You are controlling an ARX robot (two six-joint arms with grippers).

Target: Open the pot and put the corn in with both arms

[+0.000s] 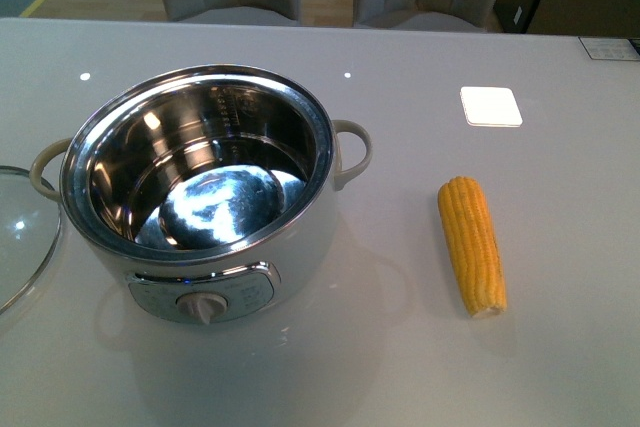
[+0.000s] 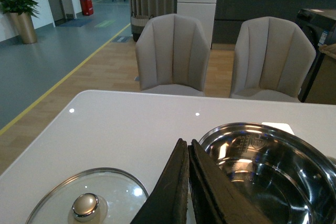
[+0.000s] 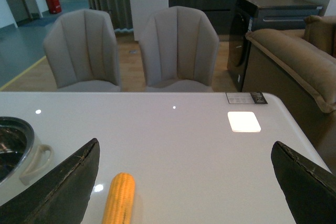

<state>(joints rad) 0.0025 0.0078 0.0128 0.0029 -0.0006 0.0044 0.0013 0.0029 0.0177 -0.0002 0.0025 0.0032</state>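
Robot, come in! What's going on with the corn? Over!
Left gripper jaws shut, empty; right gripper jaws wide open. Pot open, lid off beside it. Corn on table right of pot, nothing blocking.

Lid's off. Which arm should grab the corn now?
Right. The right pincer is open with the corn just ahead, right of the pot. The left pincer is shut, over by the lid.

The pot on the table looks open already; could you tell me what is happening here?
The pot stands open and empty, its glass lid lying on the table beside it. The corn lies untouched on the pot's other side. The left gripper is shut on nothing, between lid and pot; the right gripper is open, facing the corn.
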